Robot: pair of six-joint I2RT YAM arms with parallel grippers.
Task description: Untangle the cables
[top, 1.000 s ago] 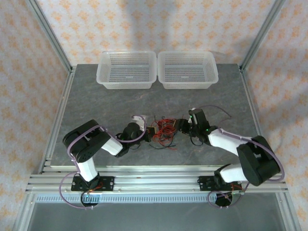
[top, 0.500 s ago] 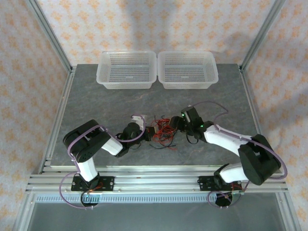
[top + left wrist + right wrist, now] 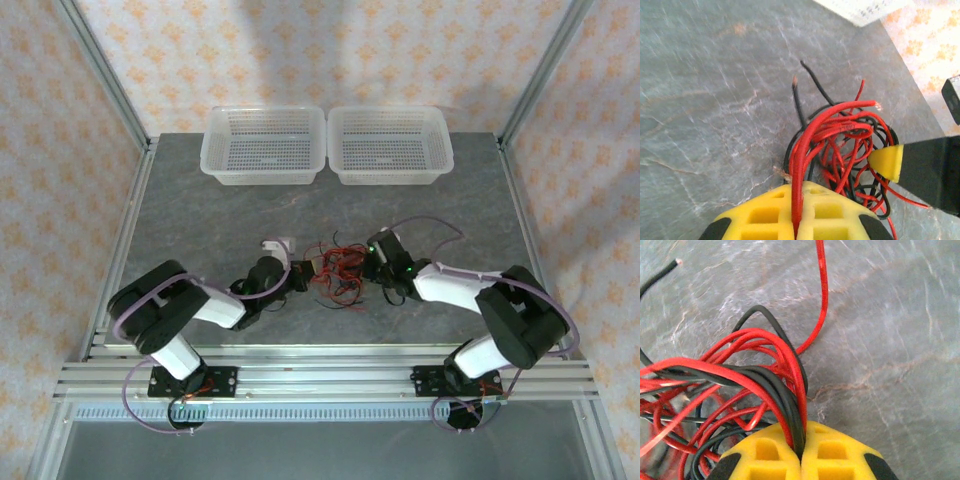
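The right arm (image 3: pixel 455 285) is reaching further left than a second ago, its forearm swinging in toward the table's middle and its purple cable (image 3: pixel 430 224) arching higher behind it. The right gripper (image 3: pixel 365 266), standing open just right of the cables (image 3: pixel 336 272) a moment earlier, is now pinching a bundle of black and red strands at the tangle's right edge. The left arm (image 3: pixel 165 310) is swinging its elbow outward to the left and down toward the near rail, and the left gripper (image 3: pixel 302 277) is drawing slightly leftward with it.
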